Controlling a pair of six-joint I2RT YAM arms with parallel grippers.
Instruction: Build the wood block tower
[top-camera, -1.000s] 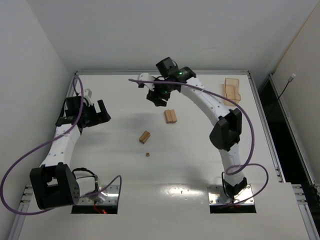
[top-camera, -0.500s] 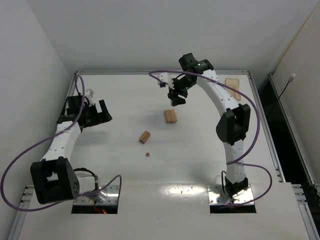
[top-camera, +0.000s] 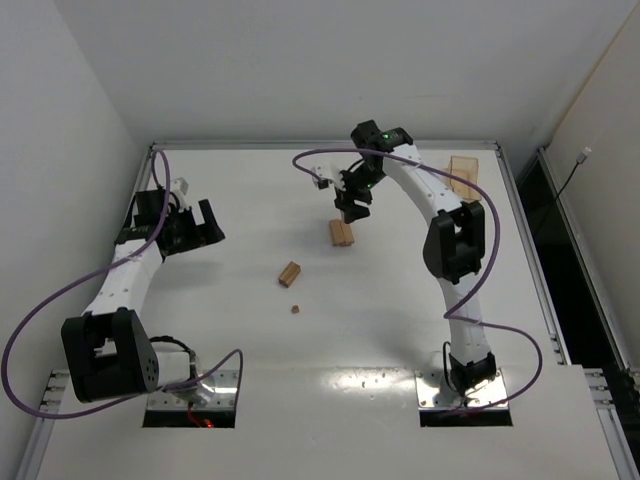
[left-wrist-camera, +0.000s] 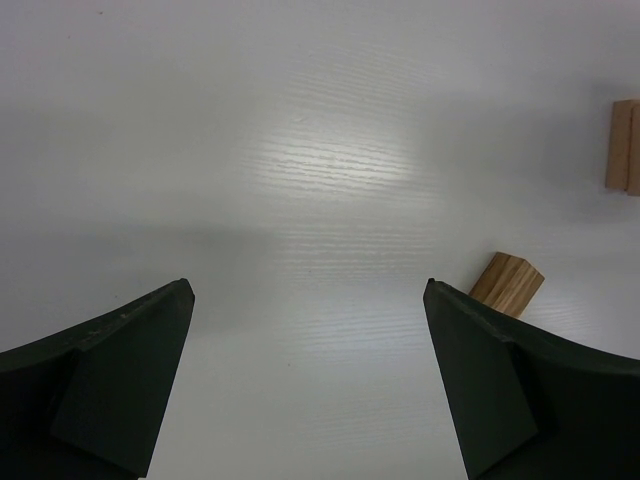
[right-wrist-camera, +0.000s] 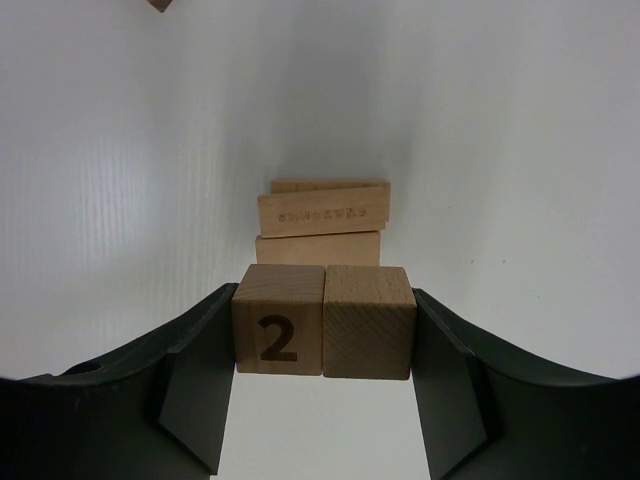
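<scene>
Top external view: the left gripper (top-camera: 190, 225) sits at the left of the white table (top-camera: 250, 350), jaws spread wide and empty. The right gripper (top-camera: 352, 208) hangs in the upper centre, just above a pair of bars (top-camera: 341, 233). A lone block (top-camera: 290, 274) and a tiny cube (top-camera: 296, 309) lie lower, near the centre. An orange-tan tray (top-camera: 462, 176) is at the upper right.

Left wrist view: the dark fingers (left-wrist-camera: 110, 370) fill the lower corners with nothing between them. The lone block (left-wrist-camera: 507, 283) lies beside the finger at lower right.

Right wrist view: the jaws, roughly half open, clamp two cubes (right-wrist-camera: 368, 320) side by side at lower centre. The cube at frame left is printed "2". The bars lie just beyond them.
</scene>
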